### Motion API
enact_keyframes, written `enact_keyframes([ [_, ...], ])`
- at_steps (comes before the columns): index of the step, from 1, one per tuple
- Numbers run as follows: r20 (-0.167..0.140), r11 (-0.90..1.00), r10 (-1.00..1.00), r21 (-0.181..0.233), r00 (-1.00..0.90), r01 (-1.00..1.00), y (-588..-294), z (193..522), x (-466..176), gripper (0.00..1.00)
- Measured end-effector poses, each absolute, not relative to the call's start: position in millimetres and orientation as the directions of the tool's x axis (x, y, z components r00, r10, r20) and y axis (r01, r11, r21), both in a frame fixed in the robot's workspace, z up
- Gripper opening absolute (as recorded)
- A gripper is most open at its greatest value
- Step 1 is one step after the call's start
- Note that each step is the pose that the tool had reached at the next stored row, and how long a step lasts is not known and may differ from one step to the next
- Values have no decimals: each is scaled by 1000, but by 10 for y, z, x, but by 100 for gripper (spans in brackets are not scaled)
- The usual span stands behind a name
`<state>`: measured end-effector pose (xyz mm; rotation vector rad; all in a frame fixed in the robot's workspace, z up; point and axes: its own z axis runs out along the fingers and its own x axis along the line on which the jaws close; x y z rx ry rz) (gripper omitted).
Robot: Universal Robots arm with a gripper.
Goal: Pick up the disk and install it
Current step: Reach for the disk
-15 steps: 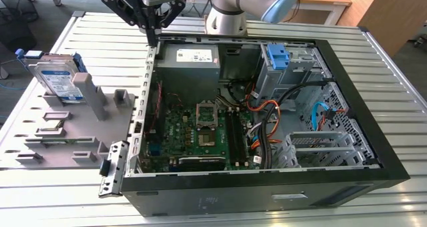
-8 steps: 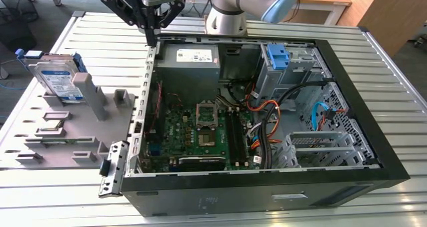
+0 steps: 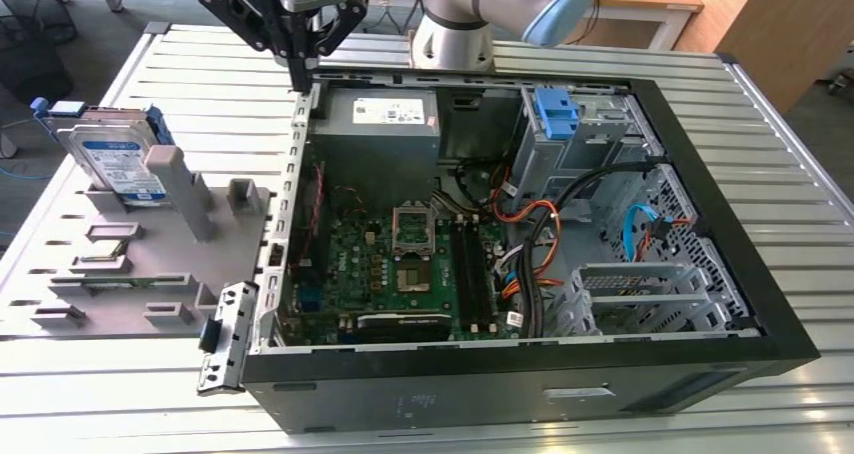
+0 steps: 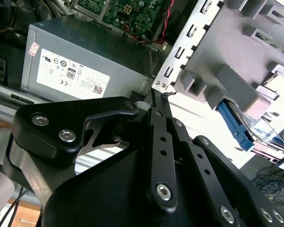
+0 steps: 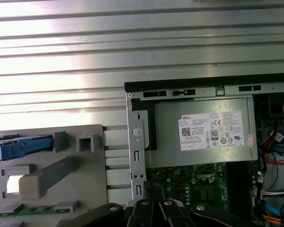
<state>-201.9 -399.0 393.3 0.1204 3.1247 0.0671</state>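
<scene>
The jaws are pinched together, empty, just above the computer case (image 3: pixel 467 399) rim. The disk (image 3: pixel 114 159) stands in the grey rack (image 3: pixel 80 284), well apart. Dropping here would likely strike metal.

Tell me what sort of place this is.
Likely a robotics lab bench for computer assembly: an open black metal computer case and a grey plastic parts fixture lie on a slatted aluminium table.

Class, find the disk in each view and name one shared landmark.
Exterior view: the disk stands upright in the grey fixture, exterior view's left.
Second wrist view: the disk beyond the fixture's blocks.
First wrist view: the disk, edge-on, in the fixture.
Shared landmark: the stickered power supply.
</scene>
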Motion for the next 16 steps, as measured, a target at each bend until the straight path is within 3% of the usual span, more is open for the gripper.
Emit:
enact_keyframes([
  [16, -12, 996, 77, 43, -997, 76, -3990, 3931, -2188, 11],
])
